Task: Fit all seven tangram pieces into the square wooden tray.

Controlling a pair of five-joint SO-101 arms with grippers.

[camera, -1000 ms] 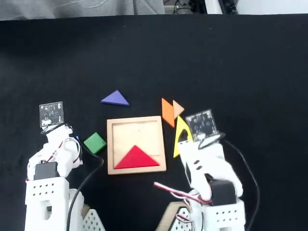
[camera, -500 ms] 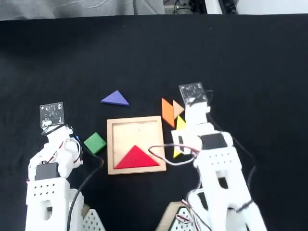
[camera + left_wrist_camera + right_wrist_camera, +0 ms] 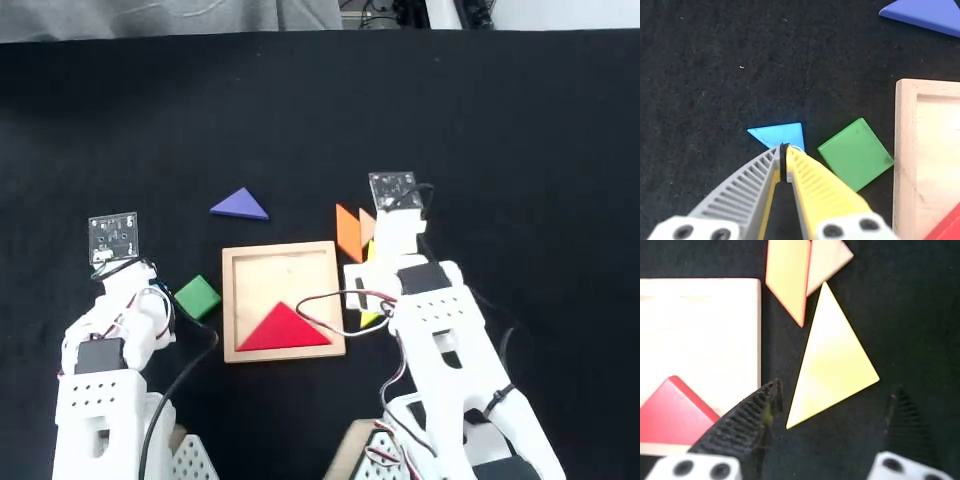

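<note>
Lower wide-open, empty right gripper [image 3: 835,392] straight over yellow triangle [image 3: 832,360], pinch across its edges, avoid orange parallelogram [image 3: 787,275].

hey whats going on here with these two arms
Two robot arms are at a tangram puzzle. Only the red triangle lies in the wooden tray; the rest sit outside it on the black table. The right pincer is open above the yellow triangle, just beside the tray. The left pincer is shut, its tips at the small blue triangle next to the green square.
</note>
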